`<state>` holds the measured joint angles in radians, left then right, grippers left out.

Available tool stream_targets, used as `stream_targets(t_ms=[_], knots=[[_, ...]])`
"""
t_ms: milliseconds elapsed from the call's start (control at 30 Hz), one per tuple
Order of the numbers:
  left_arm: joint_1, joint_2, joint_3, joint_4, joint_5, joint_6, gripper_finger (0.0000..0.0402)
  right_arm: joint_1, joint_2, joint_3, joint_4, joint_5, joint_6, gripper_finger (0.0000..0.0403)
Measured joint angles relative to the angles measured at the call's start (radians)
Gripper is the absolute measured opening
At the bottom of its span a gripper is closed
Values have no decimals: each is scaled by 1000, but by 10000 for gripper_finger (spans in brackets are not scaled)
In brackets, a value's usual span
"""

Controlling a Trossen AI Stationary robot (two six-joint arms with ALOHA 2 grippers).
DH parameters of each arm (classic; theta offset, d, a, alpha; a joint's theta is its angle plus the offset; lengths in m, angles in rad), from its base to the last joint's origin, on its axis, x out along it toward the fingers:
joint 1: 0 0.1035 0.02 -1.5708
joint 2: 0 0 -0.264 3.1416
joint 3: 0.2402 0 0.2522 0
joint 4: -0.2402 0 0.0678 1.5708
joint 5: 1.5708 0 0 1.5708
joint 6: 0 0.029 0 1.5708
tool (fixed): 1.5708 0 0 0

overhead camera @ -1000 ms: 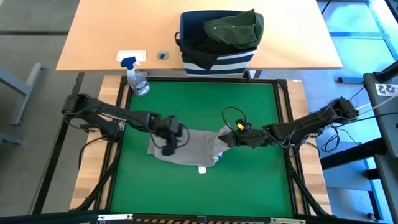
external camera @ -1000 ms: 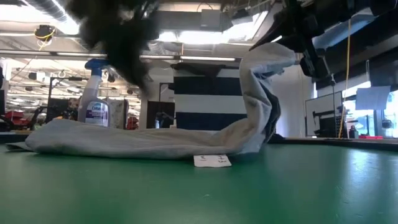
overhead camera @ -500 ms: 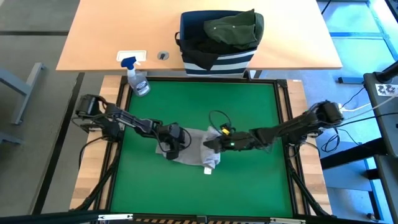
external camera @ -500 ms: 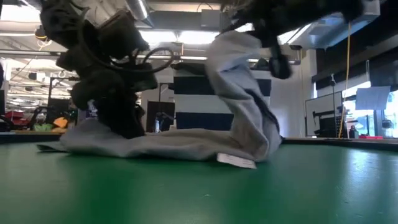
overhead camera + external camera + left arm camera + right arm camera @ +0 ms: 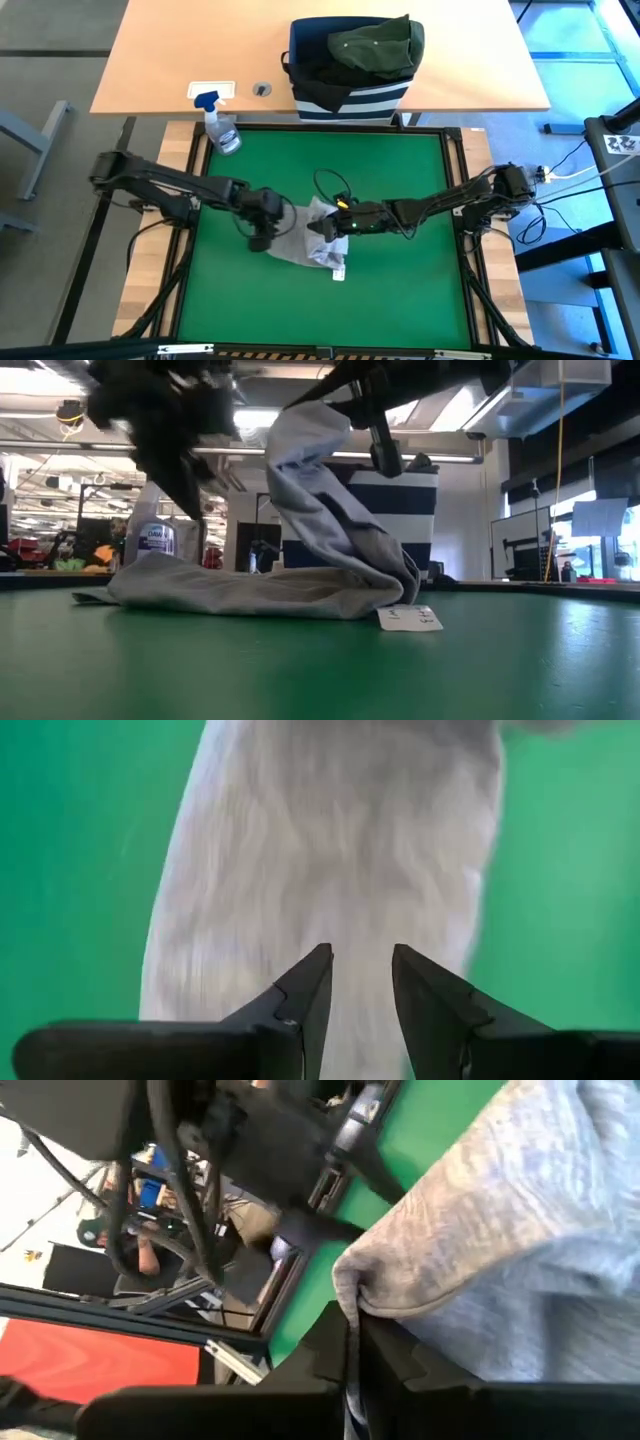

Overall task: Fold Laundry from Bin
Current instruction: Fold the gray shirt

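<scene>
Right end effector (image 5: 322,226) reaches high across mid-bench, clamped on the light grey garment's (image 5: 300,238) lifted edge. Left end effector (image 5: 358,982), part-open, holds nothing and points down at the cloth beside it.

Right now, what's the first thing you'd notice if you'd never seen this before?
The light grey garment in the middle of the green mat grabs the eye: the right end effector is shut on one edge and lifts it into a tall fold over the rest. The left end effector hovers, fingers apart, at the cloth's other side. Behind the mat, the striped bin holds more dark clothes.
</scene>
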<state>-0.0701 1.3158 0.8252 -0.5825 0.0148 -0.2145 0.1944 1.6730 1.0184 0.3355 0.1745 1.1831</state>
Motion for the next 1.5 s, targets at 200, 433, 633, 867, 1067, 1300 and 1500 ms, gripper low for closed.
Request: stream_targets(t_ms=[200, 433, 633, 867, 1067, 1300, 1500], knots=[[-42, -122, -227, 61, -57, -152, 104, 1, 0, 1, 9, 0, 17, 14], [-44, -63, -470, 490, -50, -210, 104, -21, 30, 12, 65, 36, 18, 6], [-33, -28, -472, 544, -52, -195, 104, -46, 169, 134, 127, -8, 13, 11], [-33, -29, -472, 539, -53, -186, 104, -53, 254, 201, 132, -27, 16, 11], [-33, -51, -469, 504, -45, -167, 104, -60, 281, 201, 132, -22, 43, 46], [-30, -148, -361, 243, -77, -125, 104, -64, 297, 201, 166, -36, 43, 118], [-22, -208, -233, -7, -161, -68, 104, -74, 296, 201, 198, -36, 21, 186]])
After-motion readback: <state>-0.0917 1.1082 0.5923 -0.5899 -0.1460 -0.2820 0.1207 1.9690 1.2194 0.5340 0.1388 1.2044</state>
